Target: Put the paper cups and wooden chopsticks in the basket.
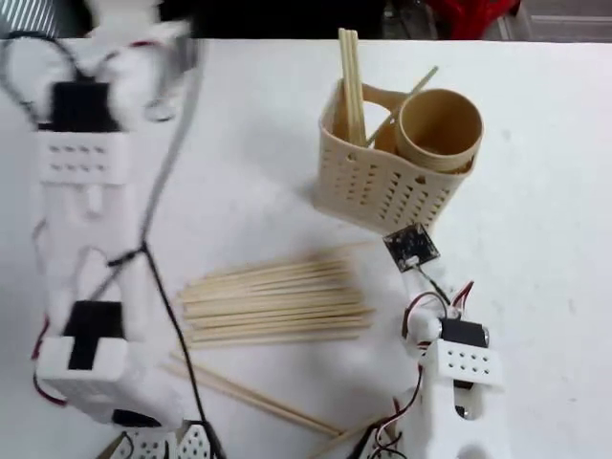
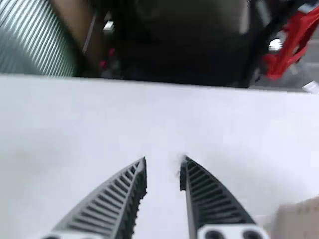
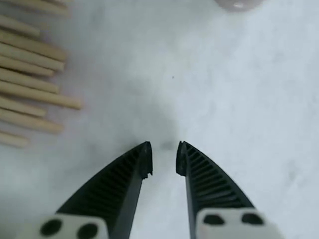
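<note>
**Sticks left to load: watch the roll and the basket**

Basket (image 1: pixel 382 191) sits near the table's (image 1: pixel 535 287) far edge, right of centre. One paper cup (image 1: pixel 440 129) is inside it (a second rim shows behind it, can't confirm). A few standing chopsticks (image 1: pixel 351 81) poke high above the wall.

Main chopstick pile (image 1: pixel 277 301) lies flat mid-table, packed side by side. Stray sticks (image 1: pixel 258 402) lie slanted by the near edge.

Right gripper (image 3: pixel 163 158) hangs low over bare table just beside the pile's ends, nothing between its fingers. The jaws are parted by a narrow gap only. Left gripper (image 2: pixel 163 173) is the same, slightly spread and empty over blank table, well apart from the sticks.

Your risks, as I judge them:
- With a gap that narrow, the right jaws would likely shove the pile rather than straddle a stick. Round sticks would roll and fan out toward the near edge.
- Pinch a stick at its very end and it may swing down or twist out on the lift.
- The basket looks light. A stick arriving tilted could hit the standing ones or the cup rim, and lever them out or nudge the basket.
- The left arm's black cable (image 1: pixel 167 316) crosses the stray sticks. Any sweep there could drag them.
</note>
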Available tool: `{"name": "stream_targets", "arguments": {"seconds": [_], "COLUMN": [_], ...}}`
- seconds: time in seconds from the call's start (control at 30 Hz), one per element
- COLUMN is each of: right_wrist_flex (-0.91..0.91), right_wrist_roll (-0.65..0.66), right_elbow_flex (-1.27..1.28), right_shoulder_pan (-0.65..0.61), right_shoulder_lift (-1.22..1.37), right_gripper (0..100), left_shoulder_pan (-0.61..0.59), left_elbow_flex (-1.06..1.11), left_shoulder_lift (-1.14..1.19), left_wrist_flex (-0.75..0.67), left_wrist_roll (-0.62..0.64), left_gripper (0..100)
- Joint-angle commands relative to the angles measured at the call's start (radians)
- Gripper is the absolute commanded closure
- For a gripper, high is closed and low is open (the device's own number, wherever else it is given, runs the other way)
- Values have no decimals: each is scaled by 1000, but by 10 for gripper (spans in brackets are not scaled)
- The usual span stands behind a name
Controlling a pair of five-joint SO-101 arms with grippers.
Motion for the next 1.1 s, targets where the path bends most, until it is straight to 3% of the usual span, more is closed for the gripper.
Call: {"name": "stream_targets", "arguments": {"seconds": [0.0, 0.2, 0.37, 0.6, 0.73, 0.83, 1.07], "right_wrist_flex": [93, 363, 499, 507, 506, 441, 229], "right_wrist_roll": [2, 0, -8, 9, 103, 158, 219], "right_elbow_flex": [-115, -436, -678, -1048, -1211, -1267, -1217], "right_shoulder_pan": [-41, -240, -486, -659, -693, -691, -674], "right_shoulder_lift": [1, 5, 110, 608, 871, 1015, 1162], "right_gripper": [904, 904, 903, 902, 851, 776, 785], "left_shoulder_pan": [-194, -272, -298, -311, -312, -311, -308], "left_elbow_flex": [308, 815, 1056, 1138, 1162, 1166, 1168], "left_shoulder_lift": [-41, -42, -50, -41, -42, -42, -42], "left_wrist_flex": [-5, -331, -603, -723, -776, -775, -775], "left_wrist_roll": [3, -55, -57, -58, -58, -60, -60], "left_gripper": [865, 865, 864, 866, 865, 865, 865]}}
